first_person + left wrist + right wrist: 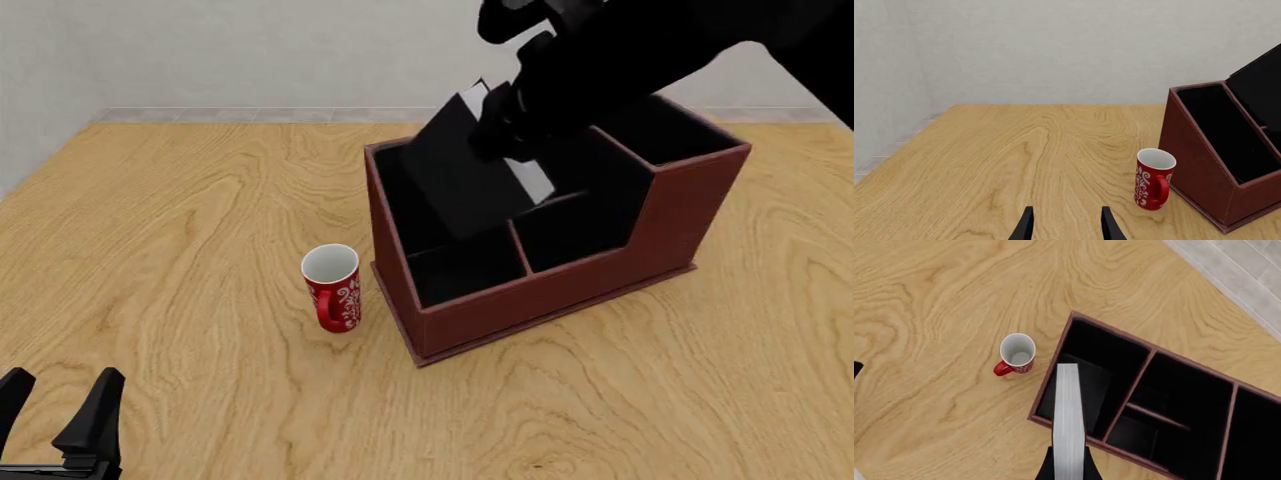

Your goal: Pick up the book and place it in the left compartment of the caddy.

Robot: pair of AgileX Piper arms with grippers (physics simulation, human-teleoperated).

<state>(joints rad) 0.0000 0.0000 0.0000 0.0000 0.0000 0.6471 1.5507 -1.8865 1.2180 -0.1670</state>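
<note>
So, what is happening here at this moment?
The right gripper holds the book tilted above the caddy, over its left compartment; whether the book has entered it is hard to tell. The left gripper is open, low over the table, holding nothing. A red-and-white mug stands upright on the table left of the caddy.

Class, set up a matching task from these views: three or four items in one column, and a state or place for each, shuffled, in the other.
Items:
1. black hardcover book
2. red-and-white patterned mug
3. left claw
4. reddish-brown box caddy

States:
A. open, holding nothing
B. upright on the table beside the caddy
C. held tilted over the left compartment
D. divided into black-lined sections

Pairs: 1-C, 2-B, 3-A, 4-D
</note>
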